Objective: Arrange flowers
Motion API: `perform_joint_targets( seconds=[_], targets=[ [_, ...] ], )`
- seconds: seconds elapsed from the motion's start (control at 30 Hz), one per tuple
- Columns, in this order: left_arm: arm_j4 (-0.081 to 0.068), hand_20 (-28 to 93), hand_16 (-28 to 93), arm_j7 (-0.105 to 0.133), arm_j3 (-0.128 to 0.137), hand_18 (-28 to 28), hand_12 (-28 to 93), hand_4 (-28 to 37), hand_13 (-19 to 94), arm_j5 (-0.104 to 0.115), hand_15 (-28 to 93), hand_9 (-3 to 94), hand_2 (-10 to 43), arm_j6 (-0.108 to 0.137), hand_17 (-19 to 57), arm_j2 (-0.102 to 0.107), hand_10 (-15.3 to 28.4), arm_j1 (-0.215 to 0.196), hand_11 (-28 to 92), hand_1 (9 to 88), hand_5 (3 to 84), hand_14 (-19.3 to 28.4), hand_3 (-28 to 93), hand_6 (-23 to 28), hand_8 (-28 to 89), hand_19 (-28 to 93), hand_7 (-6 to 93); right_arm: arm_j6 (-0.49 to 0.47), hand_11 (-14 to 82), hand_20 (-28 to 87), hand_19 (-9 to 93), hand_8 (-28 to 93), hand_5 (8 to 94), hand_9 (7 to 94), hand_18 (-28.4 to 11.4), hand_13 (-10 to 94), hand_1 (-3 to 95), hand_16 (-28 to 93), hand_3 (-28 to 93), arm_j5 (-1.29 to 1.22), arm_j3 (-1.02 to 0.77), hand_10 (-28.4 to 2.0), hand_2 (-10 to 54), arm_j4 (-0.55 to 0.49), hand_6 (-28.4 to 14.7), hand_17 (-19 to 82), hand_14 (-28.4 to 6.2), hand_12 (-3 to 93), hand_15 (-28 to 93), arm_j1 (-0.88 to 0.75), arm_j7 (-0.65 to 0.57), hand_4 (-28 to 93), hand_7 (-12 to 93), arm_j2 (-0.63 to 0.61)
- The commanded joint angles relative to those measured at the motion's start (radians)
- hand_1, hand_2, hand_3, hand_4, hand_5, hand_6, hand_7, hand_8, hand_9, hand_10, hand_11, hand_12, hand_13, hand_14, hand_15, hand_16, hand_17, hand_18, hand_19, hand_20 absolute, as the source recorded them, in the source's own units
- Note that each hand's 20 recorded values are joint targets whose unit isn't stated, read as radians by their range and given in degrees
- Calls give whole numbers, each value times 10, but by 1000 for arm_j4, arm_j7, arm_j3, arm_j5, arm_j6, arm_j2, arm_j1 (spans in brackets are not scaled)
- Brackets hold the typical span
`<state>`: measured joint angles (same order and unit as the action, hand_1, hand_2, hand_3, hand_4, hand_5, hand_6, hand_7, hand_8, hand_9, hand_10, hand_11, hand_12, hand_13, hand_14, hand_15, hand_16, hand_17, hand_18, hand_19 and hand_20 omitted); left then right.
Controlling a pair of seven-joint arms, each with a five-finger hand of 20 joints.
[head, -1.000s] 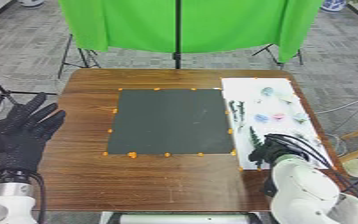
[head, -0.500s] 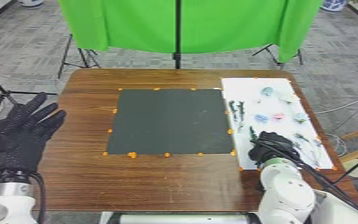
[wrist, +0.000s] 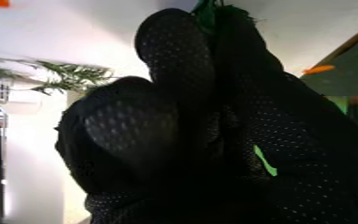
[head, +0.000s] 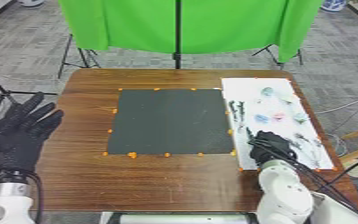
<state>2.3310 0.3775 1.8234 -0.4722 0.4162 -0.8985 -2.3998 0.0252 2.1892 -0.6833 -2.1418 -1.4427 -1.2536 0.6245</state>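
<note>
Brown worktop (head: pixel 175 185) below, the right hand (head: pixel 271 143) has shifted inward, pinching a green sprig (wrist: pixel 206 19), so lifting it likely comes next.

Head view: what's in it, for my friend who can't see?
The robot's right hand is over a white sheet with pale flowers and green sprigs, on the right of a brown table. A dark mat lies mid-table, and the left hand is open on the left.

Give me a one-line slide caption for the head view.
Right hand over the white board of flowers, beside a dark green mat.
</note>
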Motion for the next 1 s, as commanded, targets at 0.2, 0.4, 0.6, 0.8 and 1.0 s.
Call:
perform_joint_targets(
  seconds=[0.2, 0.4, 0.6, 0.8, 1.0],
  targets=[
    [26, 56, -88, 3, 41, 225, 97, -283, 243, -11, 458, 325, 82, -7, -74, -1, 191, -46, 242, 203, 380, 259, 775, 101, -84, 579, 112, 134, 428, 500, 932, 247, 835, 898, -174, 884, 565, 198, 761, 76, -103, -116, -95, -74, -58, 613, -68, 252, 675, -63, 10, -277, 278, -48],
    [38, 56, -88, 0, 49, 225, 96, -283, 243, -23, 458, 325, 82, -11, -74, 2, 192, -48, 241, 204, 380, 259, 773, 101, -84, 579, 112, 165, 442, 512, 932, 252, 838, 901, -175, 888, 561, 198, 766, 95, -108, -119, -95, -102, -61, 620, -67, 245, 681, -13, 30, -265, 278, -59],
    [52, 56, -88, -4, 58, 225, 97, -283, 242, -36, 457, 325, 82, -14, -74, 6, 192, -50, 239, 203, 380, 259, 773, 101, -83, 580, 111, 175, 446, 521, 932, 254, 841, 902, -176, 892, 558, 198, 768, 100, -47, -118, -95, -111, -61, 624, -67, 240, 685, 105, 63, -256, 278, -37],
    [62, 56, -87, -25, 66, 226, 97, -283, 242, -52, 457, 325, 82, -18, -74, 13, 192, -36, 240, 202, 380, 259, 773, 102, -83, 581, 109, 142, 448, 526, 932, 257, 845, 904, -176, 896, 553, 197, 772, 40, 104, -117, -95, -65, -62, 629, -66, 238, 685, 350, 127, -247, 276, 67],
    [57, 57, -87, -43, 57, 227, 97, -283, 242, -60, 457, 325, 81, -22, -73, 42, 193, 18, 240, 203, 380, 259, 773, 101, -82, 584, 109, 94, 449, 529, 932, 260, 848, 907, -176, 898, 552, 197, 771, -106, 226, -117, -95, 49, -61, 630, -65, 237, 685, 568, 230, -241, 273, 251]
  ],
)
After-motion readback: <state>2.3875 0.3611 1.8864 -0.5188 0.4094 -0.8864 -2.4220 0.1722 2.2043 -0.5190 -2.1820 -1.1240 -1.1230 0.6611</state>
